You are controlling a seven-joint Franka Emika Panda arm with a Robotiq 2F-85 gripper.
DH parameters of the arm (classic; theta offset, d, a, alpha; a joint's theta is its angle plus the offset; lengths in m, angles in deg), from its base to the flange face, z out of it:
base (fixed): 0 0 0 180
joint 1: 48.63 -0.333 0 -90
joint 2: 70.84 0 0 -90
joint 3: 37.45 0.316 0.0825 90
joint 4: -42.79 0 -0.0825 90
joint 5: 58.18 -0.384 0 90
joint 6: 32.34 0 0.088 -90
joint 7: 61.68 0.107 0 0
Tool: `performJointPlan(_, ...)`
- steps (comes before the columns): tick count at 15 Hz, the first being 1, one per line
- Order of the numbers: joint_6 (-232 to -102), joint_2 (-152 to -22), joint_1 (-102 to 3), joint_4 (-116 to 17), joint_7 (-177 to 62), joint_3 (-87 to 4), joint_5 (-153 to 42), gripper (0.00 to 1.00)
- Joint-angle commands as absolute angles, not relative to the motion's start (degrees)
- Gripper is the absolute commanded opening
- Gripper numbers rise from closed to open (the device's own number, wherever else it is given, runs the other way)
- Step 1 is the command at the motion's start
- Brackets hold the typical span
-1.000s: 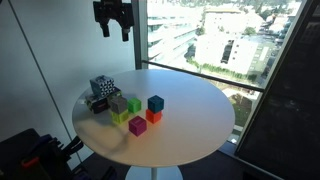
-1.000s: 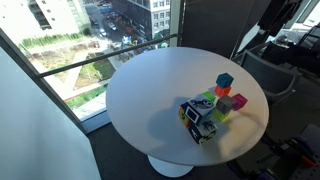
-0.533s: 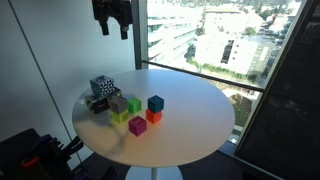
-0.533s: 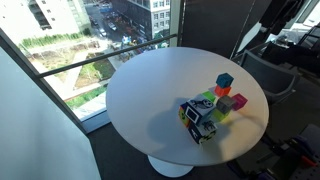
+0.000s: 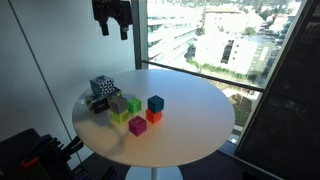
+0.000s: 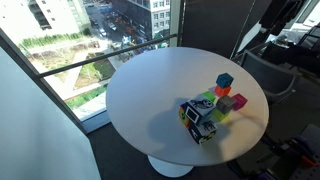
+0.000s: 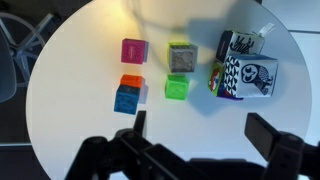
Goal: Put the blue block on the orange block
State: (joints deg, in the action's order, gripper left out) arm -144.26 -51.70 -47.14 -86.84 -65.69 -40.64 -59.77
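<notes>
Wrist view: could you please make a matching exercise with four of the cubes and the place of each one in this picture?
Things: 1 blue block; 2 magenta cube; 3 grey cube; 4 black-and-white patterned cube.
Places: a farthest right; b above the green cube; c just below the orange block; d upper left of the group.
Pairs: 1-c, 2-d, 3-b, 4-a.
</notes>
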Motion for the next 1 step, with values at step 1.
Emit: performJointPlan(1,-144.11,-51.73,-47.05,-86.72,-65.72,-40.57,-59.8,1.0)
